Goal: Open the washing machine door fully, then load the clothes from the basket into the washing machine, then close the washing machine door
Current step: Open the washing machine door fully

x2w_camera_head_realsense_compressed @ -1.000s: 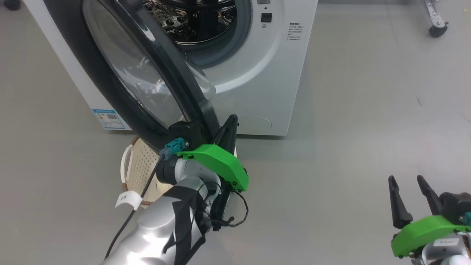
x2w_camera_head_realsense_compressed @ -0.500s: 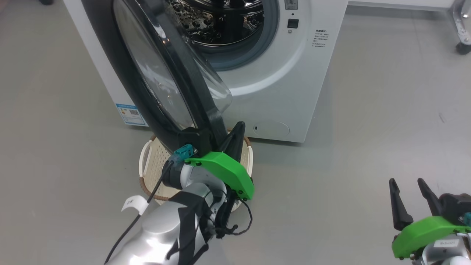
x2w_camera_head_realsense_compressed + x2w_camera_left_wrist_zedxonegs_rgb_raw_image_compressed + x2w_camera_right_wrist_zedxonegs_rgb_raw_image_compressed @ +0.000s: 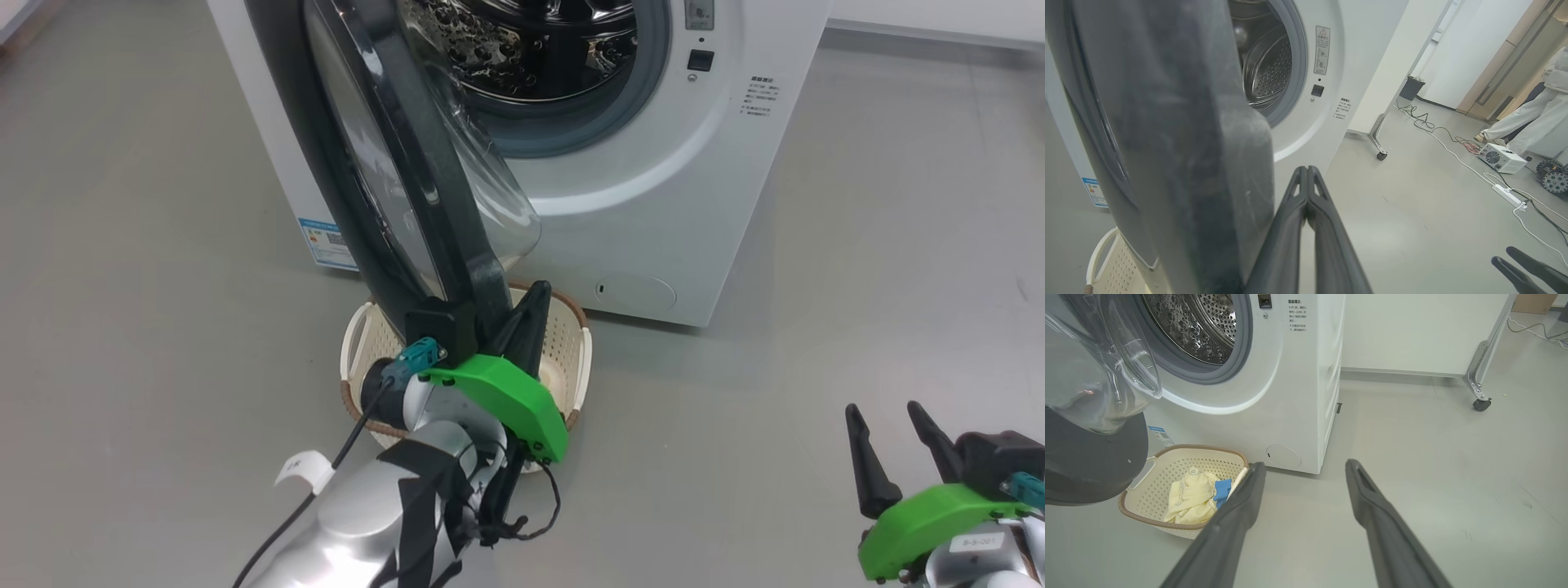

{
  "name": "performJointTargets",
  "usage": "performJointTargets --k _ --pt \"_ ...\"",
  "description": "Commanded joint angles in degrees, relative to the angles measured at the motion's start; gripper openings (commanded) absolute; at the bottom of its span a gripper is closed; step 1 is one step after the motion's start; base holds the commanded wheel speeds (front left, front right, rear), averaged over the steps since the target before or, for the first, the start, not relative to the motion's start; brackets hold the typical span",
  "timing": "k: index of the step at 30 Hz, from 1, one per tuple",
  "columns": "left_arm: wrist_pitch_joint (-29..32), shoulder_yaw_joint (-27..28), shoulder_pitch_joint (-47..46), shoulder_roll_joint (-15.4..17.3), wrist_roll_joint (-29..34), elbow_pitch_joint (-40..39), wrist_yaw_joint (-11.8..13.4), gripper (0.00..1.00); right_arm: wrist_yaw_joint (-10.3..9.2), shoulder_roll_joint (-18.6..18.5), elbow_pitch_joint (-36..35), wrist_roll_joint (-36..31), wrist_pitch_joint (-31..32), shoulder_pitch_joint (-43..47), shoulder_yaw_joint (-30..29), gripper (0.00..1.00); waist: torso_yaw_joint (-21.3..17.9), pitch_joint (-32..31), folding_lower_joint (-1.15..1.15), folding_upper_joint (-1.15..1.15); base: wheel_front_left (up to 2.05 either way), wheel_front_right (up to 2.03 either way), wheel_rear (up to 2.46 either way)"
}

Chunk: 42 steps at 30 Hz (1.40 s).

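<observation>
We reckon the stiff, heavy washing machine door [image 3: 392, 163] is best pushed at its black rim, beside our pressed-together left pincer [image 3: 535, 296]; right pincer [image 3: 882, 408] stands apart

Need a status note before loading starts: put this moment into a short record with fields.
door: washing machine door partly open, swung out to the left, not yet fully back
left arm: left gripper shut, fingers beside the door's lower rim on its inner side; contact unclear
right arm: right gripper open, empty, low at the right above the floor
basket: basket on the floor before the washing machine, under the door
load: clothes in the basket
inside: drum shows no cloth in its visible part
</observation>
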Motion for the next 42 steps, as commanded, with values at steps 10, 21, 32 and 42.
performJointTargets --k 10,21,32,42 --pt "-0.80 1.32 0.74 2.68 1.70 -2.57 4.72 0.00 -0.01 -0.91 -1.53 -0.01 0.21 -1.18 0.50 1.00 2.29 0.04 0.00 0.00 0.00 0.00 0.00" --pt "-0.81 2.00 2.84 4.15 2.48 -4.85 5.82 0.00 -0.01 -0.91 -1.84 -0.03 0.56 -0.97 -0.31 1.00 5.62 0.07 0.00 0.00 0.00 0.00 0.00" --pt "-0.82 4.08 5.19 6.64 3.24 -8.45 8.03 0.00 -0.01 -0.91 -1.98 0.22 1.01 -0.68 -0.38 1.00 8.96 0.05 0.00 0.00 0.00 0.00 0.00" --pt "-0.82 8.04 8.29 10.04 4.45 -11.49 10.77 0.00 -0.01 -0.91 -2.18 0.19 1.49 -0.66 -0.72 1.00 11.01 0.24 0.00 0.00 0.00 0.00 0.00"
